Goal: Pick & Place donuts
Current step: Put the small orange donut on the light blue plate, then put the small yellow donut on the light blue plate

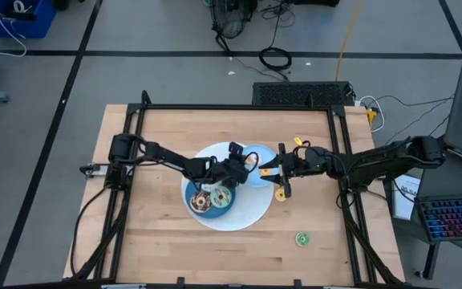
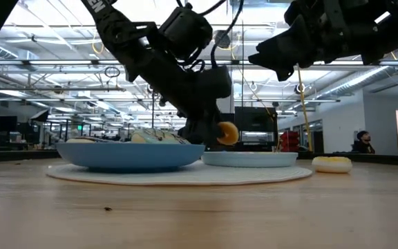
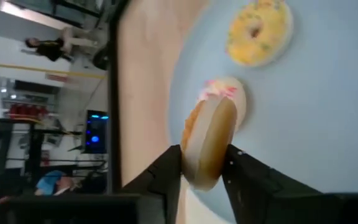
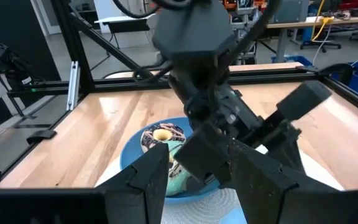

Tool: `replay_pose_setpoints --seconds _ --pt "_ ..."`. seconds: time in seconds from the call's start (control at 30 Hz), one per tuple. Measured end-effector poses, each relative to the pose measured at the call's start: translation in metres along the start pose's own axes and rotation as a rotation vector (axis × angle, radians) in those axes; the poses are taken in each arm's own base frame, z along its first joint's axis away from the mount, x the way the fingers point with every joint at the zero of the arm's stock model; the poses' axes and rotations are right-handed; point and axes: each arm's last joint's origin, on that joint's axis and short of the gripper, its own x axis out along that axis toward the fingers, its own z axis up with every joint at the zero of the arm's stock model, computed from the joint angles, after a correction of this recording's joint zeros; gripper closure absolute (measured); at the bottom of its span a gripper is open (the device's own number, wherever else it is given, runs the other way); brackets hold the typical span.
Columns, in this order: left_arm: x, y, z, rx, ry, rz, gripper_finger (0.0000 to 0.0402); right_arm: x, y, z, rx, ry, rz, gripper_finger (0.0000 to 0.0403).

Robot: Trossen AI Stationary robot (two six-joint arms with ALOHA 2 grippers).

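My left gripper [image 1: 245,165] is shut on a small tan-orange donut [image 2: 225,133] with orange icing, just above the small pale blue plate [image 2: 251,159]. My right gripper [image 1: 283,171] hovers open close to the right of it and touches nothing; its wrist view looks past its spread fingers [image 4: 148,180] at the left gripper. The big blue plate [image 1: 191,205] holds several larger donuts [image 1: 211,198]. A tiny yellow donut [image 1: 280,193] lies flat at the white mat's right edge. A tiny green one [image 1: 301,238] rests on the bare wood. My left gripper [image 3: 205,155] pinches the tan-orange donut [image 3: 209,134] between its two fingers, one on each side. The donut stands on edge in the hold. The fingers come slanting down from the table's left. The low view shows the donut lifted clear, a little above the small plate.
A round white mat [image 1: 239,221] lies under both plates at the table's middle. Black frame rails [image 1: 339,160] run along the table's sides. Bare wood [image 1: 175,249] lies toward the near edge. A person [image 2: 360,140] sits far off in the room behind.
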Motion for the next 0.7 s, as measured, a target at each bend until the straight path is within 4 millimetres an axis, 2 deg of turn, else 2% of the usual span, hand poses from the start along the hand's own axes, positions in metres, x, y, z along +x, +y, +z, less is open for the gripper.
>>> replay_pose_setpoints --seconds 0.33,0.47,0.6,0.7 --pt "-0.008 -0.003 0.011 -0.007 0.012 0.099 0.0195 0.0 0.0 -0.001 0.001 0.01 -0.001 0.0248" --pt "-0.012 -0.004 0.013 -0.003 0.074 0.171 0.0162 0.0 0.0 -0.002 0.004 0.019 -0.001 0.0248" --pt "-0.029 0.004 0.021 -0.05 0.15 0.304 0.0137 0.0 0.0 -0.005 0.036 0.051 -0.002 0.0248" --pt "-0.053 0.018 0.026 -0.134 0.148 0.302 0.0125 -0.004 0.0 -0.011 0.111 0.163 -0.017 0.0248"
